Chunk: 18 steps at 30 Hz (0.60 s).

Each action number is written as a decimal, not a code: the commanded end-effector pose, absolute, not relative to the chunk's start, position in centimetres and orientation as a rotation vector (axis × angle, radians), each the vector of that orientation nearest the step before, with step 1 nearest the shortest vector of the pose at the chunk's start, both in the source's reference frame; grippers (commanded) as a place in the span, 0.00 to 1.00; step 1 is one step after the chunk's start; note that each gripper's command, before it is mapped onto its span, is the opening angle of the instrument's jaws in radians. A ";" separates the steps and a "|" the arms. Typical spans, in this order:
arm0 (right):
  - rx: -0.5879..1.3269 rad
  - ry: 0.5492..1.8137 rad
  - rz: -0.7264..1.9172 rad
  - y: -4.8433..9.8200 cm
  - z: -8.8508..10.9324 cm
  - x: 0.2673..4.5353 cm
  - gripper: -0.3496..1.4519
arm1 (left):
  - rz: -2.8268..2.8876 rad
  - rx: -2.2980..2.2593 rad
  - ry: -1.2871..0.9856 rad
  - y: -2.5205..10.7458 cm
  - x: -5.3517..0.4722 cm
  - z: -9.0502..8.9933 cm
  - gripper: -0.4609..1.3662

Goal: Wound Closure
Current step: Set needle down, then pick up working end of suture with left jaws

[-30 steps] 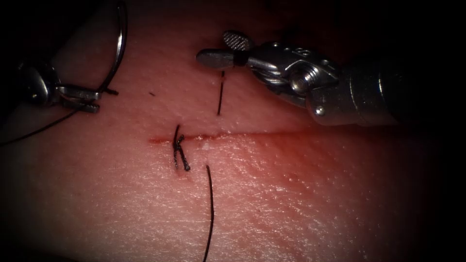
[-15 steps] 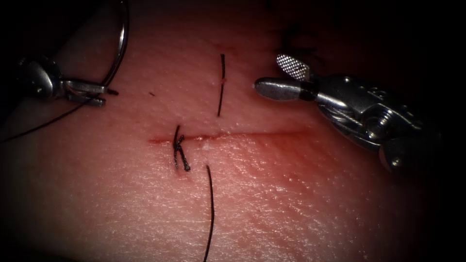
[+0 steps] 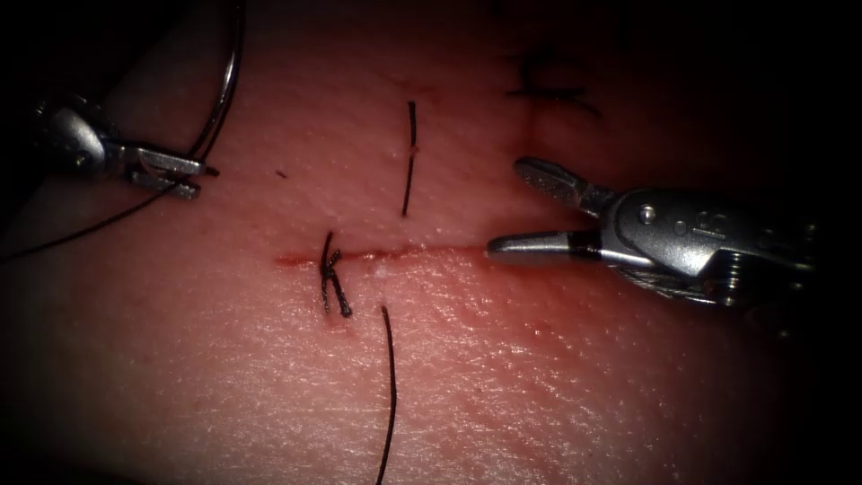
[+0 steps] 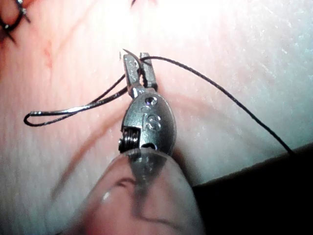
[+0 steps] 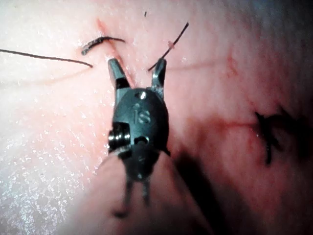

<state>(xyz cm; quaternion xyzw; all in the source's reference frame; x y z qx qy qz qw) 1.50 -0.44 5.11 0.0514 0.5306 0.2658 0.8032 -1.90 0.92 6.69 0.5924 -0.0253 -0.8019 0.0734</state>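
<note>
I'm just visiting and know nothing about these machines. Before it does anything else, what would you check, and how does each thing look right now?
1. Needle gripped: ok, left tool is shut on it near one end.
2. Needle out of the tissue: ok.
3. Right tool free: ok, open, holding nothing.
4. Knot sits across the cut: ok.
5. Thread trailing from the needle unsnagged: cannot tell.

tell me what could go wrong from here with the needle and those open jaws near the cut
1. The left tool is shut on the needle near one end, clear of the tissue; held so far out, the curve could swivel in the jaws.
2. The right tool is open and empty, its lower jaw close over the cut; it might scrape the wound edge.
3. Thread lies loose across the tissue near the knot and could snag.
</note>
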 end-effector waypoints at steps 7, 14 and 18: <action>0.113 1.141 0.561 -0.5 5.1 1.53 0.73 | -2.476 1.648 -0.017 1.1 -1.89 6.9 0.31; 0.126 1.149 0.540 -0.5 5.1 1.54 0.72 | -2.546 1.613 -0.007 1.2 -1.71 6.9 0.66; 0.124 1.150 0.539 -0.5 5.2 1.56 0.71 | -2.575 1.606 -0.001 1.3 -1.56 6.9 0.79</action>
